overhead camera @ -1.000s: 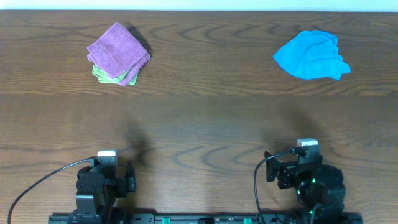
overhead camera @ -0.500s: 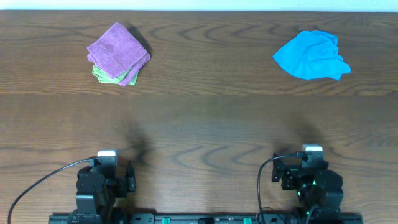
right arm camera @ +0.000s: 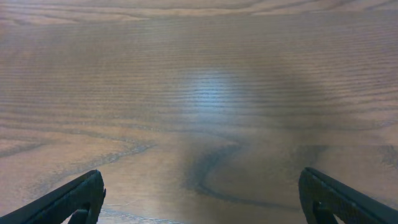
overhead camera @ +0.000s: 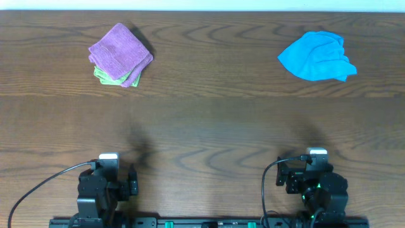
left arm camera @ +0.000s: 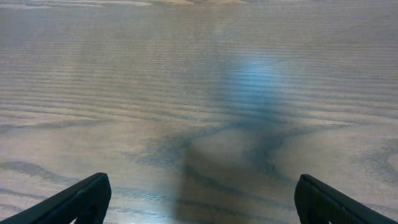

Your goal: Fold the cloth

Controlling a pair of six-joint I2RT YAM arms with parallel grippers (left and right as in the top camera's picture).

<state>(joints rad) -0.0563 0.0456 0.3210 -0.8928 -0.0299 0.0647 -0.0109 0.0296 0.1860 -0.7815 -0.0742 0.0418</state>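
Observation:
A crumpled blue cloth [overhead camera: 316,56] lies at the far right of the wooden table. My left gripper [overhead camera: 107,180] rests at the near left edge, far from the cloth; its fingers [left arm camera: 200,202] are wide open over bare wood. My right gripper [overhead camera: 311,180] rests at the near right edge, well in front of the blue cloth; its fingers [right arm camera: 202,199] are wide open and empty. The cloth does not show in either wrist view.
A folded purple cloth [overhead camera: 119,50] sits on a folded green cloth [overhead camera: 103,76] at the far left. The table's back edge runs along the top of the overhead view.
The right arm has drawn back a little toward the near edge and to the right, then stopped. The left arm and cloths have not moved.

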